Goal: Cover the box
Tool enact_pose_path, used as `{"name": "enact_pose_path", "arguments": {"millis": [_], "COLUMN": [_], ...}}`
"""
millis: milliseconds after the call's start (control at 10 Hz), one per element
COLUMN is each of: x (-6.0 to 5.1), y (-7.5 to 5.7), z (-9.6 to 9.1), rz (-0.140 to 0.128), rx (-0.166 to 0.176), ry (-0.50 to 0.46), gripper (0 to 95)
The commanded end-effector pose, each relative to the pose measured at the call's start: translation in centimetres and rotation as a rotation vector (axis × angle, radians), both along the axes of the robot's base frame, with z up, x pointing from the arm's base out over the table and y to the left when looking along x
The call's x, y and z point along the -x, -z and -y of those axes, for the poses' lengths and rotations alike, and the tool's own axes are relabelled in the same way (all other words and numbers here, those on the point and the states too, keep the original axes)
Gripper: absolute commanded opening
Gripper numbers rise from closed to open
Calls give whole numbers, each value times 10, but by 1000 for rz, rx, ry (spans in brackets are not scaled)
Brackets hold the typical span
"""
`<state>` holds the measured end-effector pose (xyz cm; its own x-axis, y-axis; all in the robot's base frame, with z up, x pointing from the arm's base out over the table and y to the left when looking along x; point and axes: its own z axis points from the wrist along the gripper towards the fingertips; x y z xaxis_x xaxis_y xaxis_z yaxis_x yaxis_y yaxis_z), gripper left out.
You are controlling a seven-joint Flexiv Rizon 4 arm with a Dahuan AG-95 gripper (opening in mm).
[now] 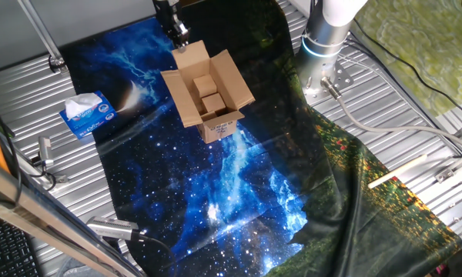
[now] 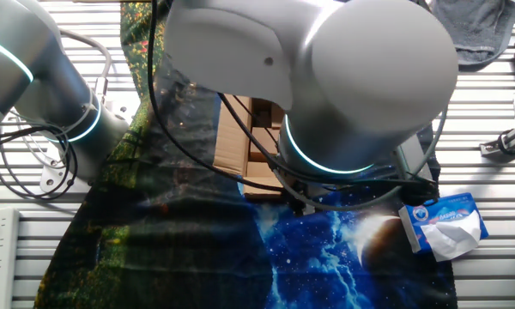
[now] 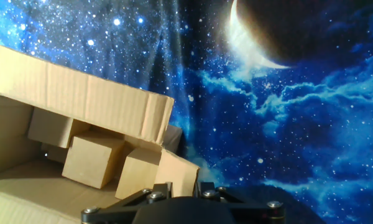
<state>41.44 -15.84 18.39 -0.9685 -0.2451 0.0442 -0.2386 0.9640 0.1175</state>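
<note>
Nearest the lens in the hand view, the tool's dark housing fills the bottom edge; its two fingertips show there, slightly apart. In one fixed view the tool [image 1: 175, 29] hangs at about 11 o'clock from the box [image 1: 208, 96], just beside the far flap's edge.

Going left to right in that view: the blue and white tissue box [image 1: 87, 115] sits at 9 o'clock, well apart from the carton. The box stands near the middle of the galaxy-print cloth [image 1: 215, 192], all four flaps splayed outward and smaller cardboard blocks [image 1: 210, 96] showing inside. At 2 o'clock the arm's base [image 1: 323, 46] rises from the metal table [image 1: 416, 100].

Judged from this, no flap is folded yet. The likely trouble is that a push on the far flap slides the light carton across the cloth rather than bending the crease. The blocks inside may also stand high enough to keep a flap from lying flat. A flap folded alone may spring back up.

Room is generous at 6 and 9 o'clock. The 2 o'clock side is tighter, with the base and cables near.
</note>
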Motion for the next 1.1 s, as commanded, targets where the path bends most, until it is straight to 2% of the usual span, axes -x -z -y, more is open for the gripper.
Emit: {"name": "enact_pose_path", "arguments": {"millis": [100, 300, 1100], "x": [1, 0, 1], "y": [2, 7, 6], "z": [1, 2, 1], "rz": [2, 9, 9], "rx": [2, -1, 10], "ry": [-5, -9, -49], "gripper": [190, 190, 190]}}
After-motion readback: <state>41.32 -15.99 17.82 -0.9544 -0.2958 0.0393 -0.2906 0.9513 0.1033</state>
